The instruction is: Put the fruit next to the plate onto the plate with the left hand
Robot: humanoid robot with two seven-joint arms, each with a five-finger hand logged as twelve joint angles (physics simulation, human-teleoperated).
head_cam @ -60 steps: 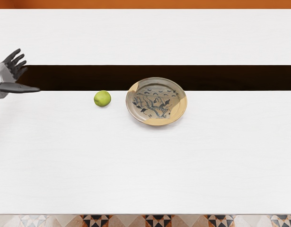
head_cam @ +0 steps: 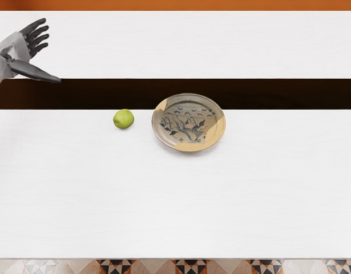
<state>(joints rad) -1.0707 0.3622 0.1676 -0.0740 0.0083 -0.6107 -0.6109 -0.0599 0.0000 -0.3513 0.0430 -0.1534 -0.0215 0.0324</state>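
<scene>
A small green fruit (head_cam: 123, 119) lies on the white table, just left of a round tan plate (head_cam: 216, 129) with a dark painted pattern. The fruit and plate are apart by a narrow gap. My left hand (head_cam: 37, 51) hangs in the air at the upper left, well above and to the left of the fruit. Its dark fingers are spread and the thumb points right, with nothing held. The right arm does not show.
A dark gap (head_cam: 278, 93) runs across behind the fruit and plate, with a second white surface (head_cam: 192, 43) beyond it. Patterned floor tiles (head_cam: 186, 266) show under the table's near edge.
My left hand has risen and shifted a little to the right, still spread. The fruit and the plate have not moved.
</scene>
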